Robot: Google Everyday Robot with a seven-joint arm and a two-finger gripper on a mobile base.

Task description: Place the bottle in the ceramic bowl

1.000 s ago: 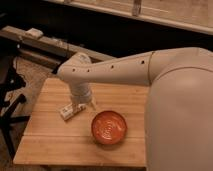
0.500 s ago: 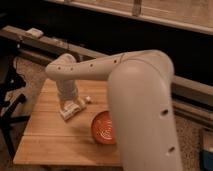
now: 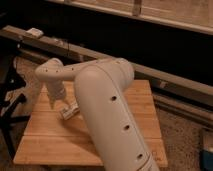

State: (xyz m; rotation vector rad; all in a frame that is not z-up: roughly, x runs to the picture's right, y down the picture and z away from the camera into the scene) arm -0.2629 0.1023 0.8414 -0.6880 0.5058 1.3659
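The small whitish bottle (image 3: 70, 112) lies on its side on the left part of the wooden table (image 3: 135, 107). My gripper (image 3: 60, 103) hangs down from the white wrist just above and left of the bottle, very close to it; I cannot tell whether it touches it. My thick white arm (image 3: 107, 115) sweeps across the middle of the table and hides the orange-red ceramic bowl, which is out of sight.
A long metal rail (image 3: 100, 54) runs behind the table, with a small white object (image 3: 35, 32) on it at the far left. A black stand (image 3: 10, 102) is at the table's left side. A blue item (image 3: 207, 155) sits on the floor at the right.
The arm has come further across the view and now covers the bowl, which showed before. The gripper has moved left and down, to the left of the bottle on the table's left part.
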